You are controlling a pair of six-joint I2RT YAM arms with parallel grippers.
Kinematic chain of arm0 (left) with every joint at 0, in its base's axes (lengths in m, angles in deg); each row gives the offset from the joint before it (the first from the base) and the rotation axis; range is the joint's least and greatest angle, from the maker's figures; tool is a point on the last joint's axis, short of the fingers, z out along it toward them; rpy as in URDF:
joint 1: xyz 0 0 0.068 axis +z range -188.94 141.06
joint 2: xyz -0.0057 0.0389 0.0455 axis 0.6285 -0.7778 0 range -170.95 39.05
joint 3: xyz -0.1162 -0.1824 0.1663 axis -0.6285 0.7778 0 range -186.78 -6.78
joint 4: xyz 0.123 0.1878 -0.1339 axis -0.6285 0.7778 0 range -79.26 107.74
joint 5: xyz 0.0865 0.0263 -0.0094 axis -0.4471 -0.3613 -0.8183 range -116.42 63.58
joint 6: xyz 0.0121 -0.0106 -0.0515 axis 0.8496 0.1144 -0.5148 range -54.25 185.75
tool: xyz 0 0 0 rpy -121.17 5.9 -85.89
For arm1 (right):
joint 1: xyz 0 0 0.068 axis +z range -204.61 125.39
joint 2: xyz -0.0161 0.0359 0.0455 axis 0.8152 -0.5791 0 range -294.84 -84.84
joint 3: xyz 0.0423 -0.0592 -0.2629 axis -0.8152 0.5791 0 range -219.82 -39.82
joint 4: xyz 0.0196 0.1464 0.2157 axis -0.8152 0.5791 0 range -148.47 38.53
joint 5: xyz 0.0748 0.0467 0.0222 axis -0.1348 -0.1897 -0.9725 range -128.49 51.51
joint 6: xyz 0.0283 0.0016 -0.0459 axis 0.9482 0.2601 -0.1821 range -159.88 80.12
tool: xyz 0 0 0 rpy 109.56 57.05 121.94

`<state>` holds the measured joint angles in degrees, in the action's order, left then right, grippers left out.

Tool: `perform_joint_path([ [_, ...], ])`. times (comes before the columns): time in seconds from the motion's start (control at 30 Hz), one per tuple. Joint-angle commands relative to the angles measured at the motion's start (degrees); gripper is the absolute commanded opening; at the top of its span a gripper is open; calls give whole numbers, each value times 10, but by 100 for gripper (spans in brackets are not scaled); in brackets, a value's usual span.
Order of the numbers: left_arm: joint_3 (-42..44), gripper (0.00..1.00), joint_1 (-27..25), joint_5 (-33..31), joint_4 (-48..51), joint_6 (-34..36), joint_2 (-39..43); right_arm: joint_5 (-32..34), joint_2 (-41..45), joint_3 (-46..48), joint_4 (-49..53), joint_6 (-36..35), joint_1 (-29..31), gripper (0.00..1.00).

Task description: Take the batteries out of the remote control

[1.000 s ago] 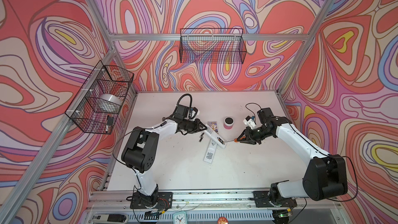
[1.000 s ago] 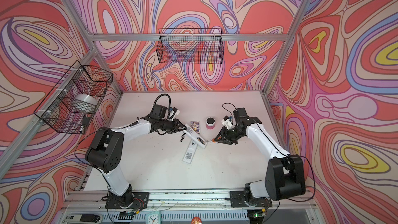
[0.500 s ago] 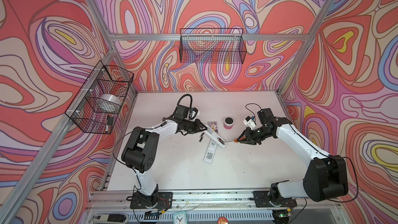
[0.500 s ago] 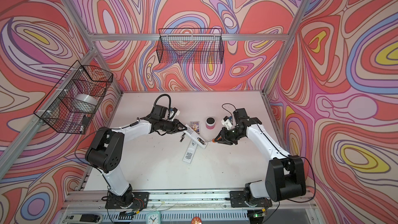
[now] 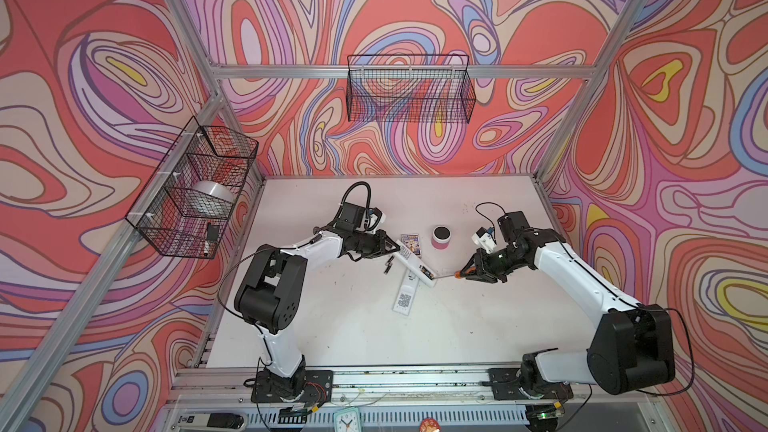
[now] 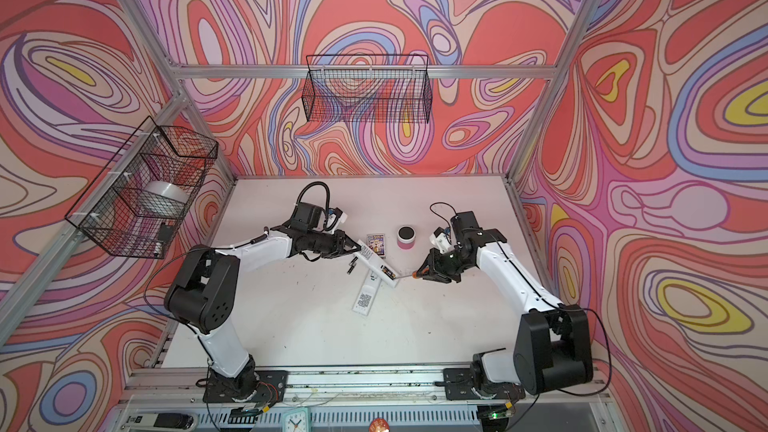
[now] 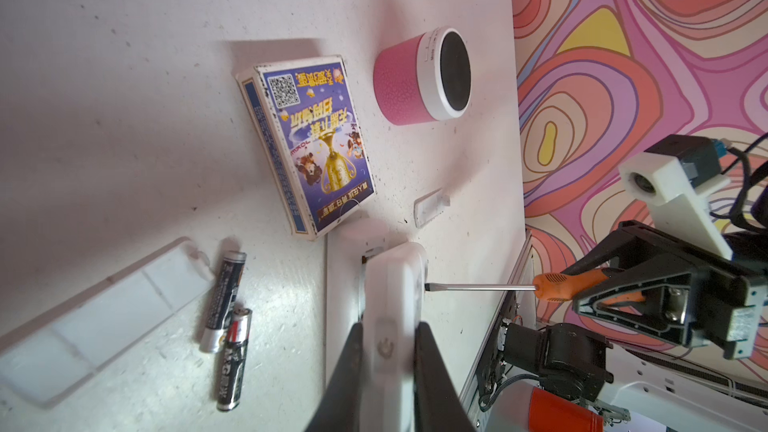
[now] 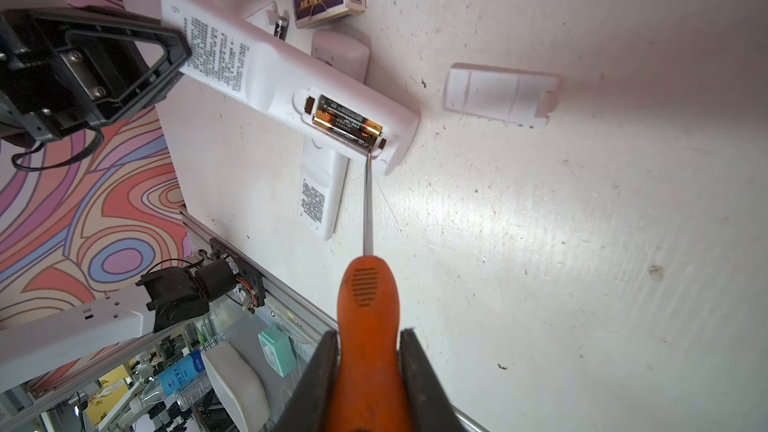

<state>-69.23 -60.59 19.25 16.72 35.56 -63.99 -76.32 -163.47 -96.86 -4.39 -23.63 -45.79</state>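
My left gripper [image 7: 388, 342] pinches one end of the remote [image 8: 274, 72], which lies back up across a second remote [image 8: 322, 193]. My right gripper [image 8: 368, 340] is clamped on the orange handle of the screwdriver [image 8: 366, 284], whose tip sits at the edge of the open compartment. Two batteries [image 8: 347, 122] lie side by side in that compartment. Two more batteries [image 7: 222, 301] lie on the surface [image 5: 457, 326] beside the remote, one overlapping the other's end. A cover [image 8: 498, 95] lies apart.
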Motion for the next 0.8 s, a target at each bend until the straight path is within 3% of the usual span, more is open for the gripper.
perform_joint_path([
  [0.0,22,0,-1,-56,44,25,-7,-12,-10,13,-26,21,8,6],
  [0.77,17,0,5,-53,42,22,-16,-28,-14,15,-56,36,70,6],
])
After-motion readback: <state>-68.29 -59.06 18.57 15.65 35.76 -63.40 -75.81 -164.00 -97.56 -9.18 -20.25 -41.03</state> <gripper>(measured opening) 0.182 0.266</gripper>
